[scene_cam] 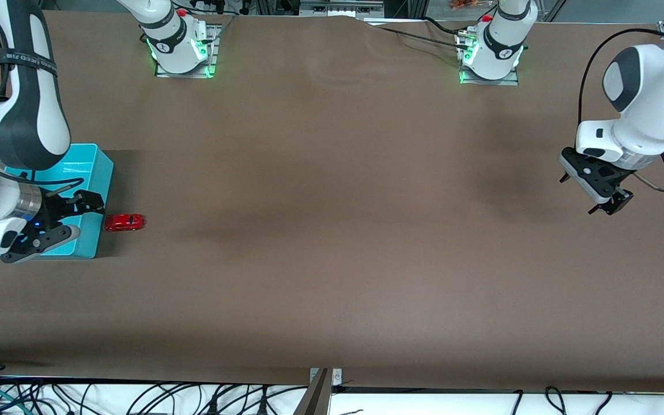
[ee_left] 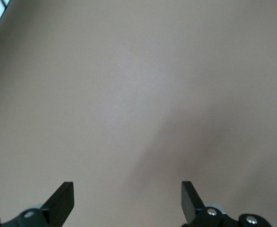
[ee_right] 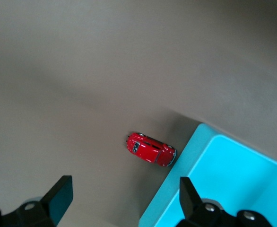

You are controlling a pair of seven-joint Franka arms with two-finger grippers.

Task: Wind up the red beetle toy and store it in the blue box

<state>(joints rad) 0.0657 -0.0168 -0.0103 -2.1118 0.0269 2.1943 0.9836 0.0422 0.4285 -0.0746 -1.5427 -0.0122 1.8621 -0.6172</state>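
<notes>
We count one blue box (scene_cam: 87, 173) at the right arm's end of the table, and one red beetle toy (scene_cam: 124, 222) on the table touching its wall. We read no writing on either. The right gripper (scene_cam: 58, 222) hangs over the box, spread wide, empty. The left gripper (scene_cam: 594, 193) waits wide open, empty, above bare table (scene_cam: 332, 230).

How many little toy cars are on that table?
1: the red beetle toy sits on the table right beside the blue box, at the right arm's end. None shows inside the box's visible part.
</notes>
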